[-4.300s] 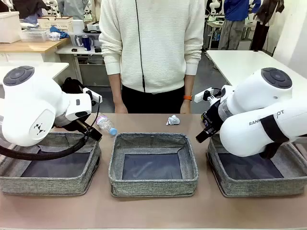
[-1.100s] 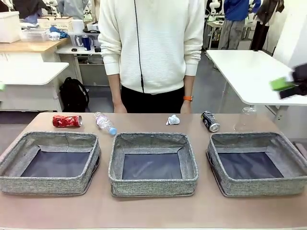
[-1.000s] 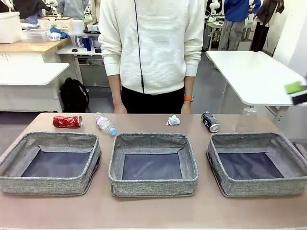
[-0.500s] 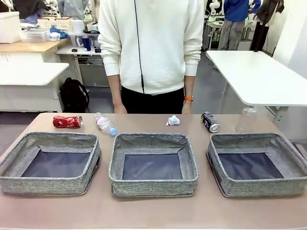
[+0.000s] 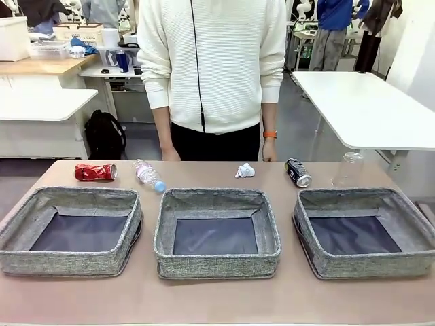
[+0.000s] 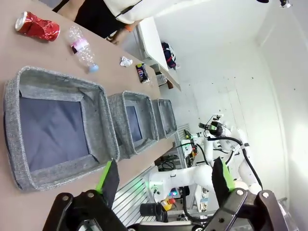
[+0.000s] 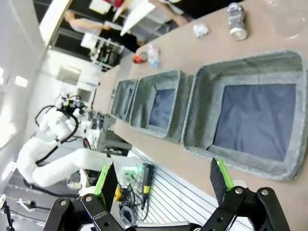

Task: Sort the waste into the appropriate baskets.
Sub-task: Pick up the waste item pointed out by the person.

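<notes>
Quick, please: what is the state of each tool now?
Left tool: open, holding nothing.
Right tool: open, holding nothing.

The baskets (image 5: 216, 263) are rough grey cloth. The red can (image 5: 95, 172) is shiny metal. The blue-capped bottle (image 5: 147, 174) is clear plastic.

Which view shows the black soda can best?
The front view: the black soda can lies on its side, near and sharp. The left wrist view shows it small and distant; the right wrist view, washed out near the top edge.
</notes>
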You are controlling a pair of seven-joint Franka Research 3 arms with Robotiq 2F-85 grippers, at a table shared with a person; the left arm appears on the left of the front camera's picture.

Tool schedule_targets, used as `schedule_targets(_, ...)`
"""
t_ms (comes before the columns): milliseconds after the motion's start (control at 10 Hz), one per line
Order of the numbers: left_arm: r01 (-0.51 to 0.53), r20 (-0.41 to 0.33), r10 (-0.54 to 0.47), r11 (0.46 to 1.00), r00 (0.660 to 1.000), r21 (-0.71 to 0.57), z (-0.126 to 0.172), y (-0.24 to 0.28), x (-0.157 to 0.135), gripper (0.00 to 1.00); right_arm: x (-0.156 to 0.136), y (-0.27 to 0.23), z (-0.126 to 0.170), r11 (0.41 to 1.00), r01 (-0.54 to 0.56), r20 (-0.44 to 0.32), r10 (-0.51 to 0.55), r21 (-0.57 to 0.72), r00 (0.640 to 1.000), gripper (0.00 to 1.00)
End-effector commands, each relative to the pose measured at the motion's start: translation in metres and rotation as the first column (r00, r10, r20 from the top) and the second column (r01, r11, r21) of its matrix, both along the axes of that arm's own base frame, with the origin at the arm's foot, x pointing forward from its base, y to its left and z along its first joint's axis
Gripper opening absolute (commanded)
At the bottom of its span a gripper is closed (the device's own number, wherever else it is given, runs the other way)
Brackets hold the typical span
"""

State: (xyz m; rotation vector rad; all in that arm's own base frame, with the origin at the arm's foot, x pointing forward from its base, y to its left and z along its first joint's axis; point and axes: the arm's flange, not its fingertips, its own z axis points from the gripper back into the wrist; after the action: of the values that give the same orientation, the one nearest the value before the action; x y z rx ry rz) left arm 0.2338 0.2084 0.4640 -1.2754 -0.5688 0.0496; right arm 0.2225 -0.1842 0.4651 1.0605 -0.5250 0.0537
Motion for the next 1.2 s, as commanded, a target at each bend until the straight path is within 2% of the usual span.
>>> schedule_targets(0,0.002,0.031,-0.002,1.000,1.000,-0.013,-0.0045,0.0004,0.0000,1.00,-0.0021,-0.0045,-0.0003,1.000,-0.001,0.029,0.001,0.010,1.000,1.00)
schedule_targets(1100,0.002,0.031,-0.002,1.000,1.000,-0.013,-0.0045,0.0004,0.0000,1.00,-0.0021,-0.0045,-0.0003,1.000,-0.001,0.029,0.001,0.010,1.000,1.00)
